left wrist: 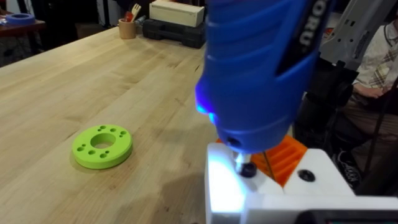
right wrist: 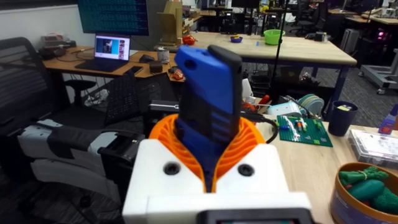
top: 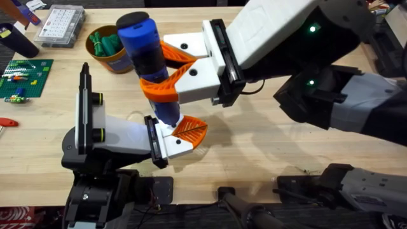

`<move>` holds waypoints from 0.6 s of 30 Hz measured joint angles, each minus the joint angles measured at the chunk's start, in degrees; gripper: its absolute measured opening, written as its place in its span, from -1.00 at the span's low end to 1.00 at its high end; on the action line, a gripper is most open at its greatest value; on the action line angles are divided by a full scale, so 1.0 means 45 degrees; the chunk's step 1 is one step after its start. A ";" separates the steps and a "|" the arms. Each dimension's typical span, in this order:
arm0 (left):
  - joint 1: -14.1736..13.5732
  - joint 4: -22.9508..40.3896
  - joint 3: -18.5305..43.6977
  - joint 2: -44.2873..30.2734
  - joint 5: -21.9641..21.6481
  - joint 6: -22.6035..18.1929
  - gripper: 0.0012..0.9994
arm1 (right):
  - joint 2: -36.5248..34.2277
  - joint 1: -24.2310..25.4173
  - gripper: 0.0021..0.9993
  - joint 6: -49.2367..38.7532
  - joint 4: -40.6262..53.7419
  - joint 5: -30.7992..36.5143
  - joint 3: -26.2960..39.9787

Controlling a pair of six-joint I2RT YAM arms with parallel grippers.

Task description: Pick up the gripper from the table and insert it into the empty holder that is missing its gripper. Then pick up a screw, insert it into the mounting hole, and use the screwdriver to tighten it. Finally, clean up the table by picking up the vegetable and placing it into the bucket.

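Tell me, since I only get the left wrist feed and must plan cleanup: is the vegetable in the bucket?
Observer: Yes. Overhead, the vegetable lies inside the bucket.
Operator: What holds the screwdriver?
Observer: The right gripper is shut on the screwdriver, its orange fingers around the blue body.
Operator: What else is near the bucket?
Observer: A clear box beside it, and a green studded board nearer the arms' bases.
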State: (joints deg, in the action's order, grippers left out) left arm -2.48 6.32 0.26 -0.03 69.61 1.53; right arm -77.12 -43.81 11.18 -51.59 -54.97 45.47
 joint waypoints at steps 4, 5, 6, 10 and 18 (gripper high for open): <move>0.0000 0.0159 0.0002 -0.0002 0.0003 0.0051 -0.98 | -0.0010 0.0007 -0.91 -0.0009 0.0146 0.0019 -0.0005; 0.0000 0.0164 0.0002 -0.0005 0.0003 0.0051 -0.98 | -0.0010 0.0012 -0.91 -0.0009 0.0146 0.0017 -0.0005; 0.0000 0.0166 0.0002 -0.0005 0.0000 0.0051 -0.98 | -0.0010 0.0015 -0.91 -0.0009 0.0146 0.0017 -0.0005; 0.0000 0.0166 0.0002 -0.0002 -0.0002 0.0051 -0.98 | -0.0010 0.0015 -0.91 -0.0009 0.0146 0.0017 -0.0005; 0.0000 0.0166 0.0002 0.0000 -0.0002 0.0051 -0.98 | -0.0016 0.0015 -0.91 0.0001 0.0026 0.0013 -0.0007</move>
State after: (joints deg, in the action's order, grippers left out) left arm -2.48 7.07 0.27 -0.03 69.60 1.76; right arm -77.20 -43.75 11.18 -51.47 -54.91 45.44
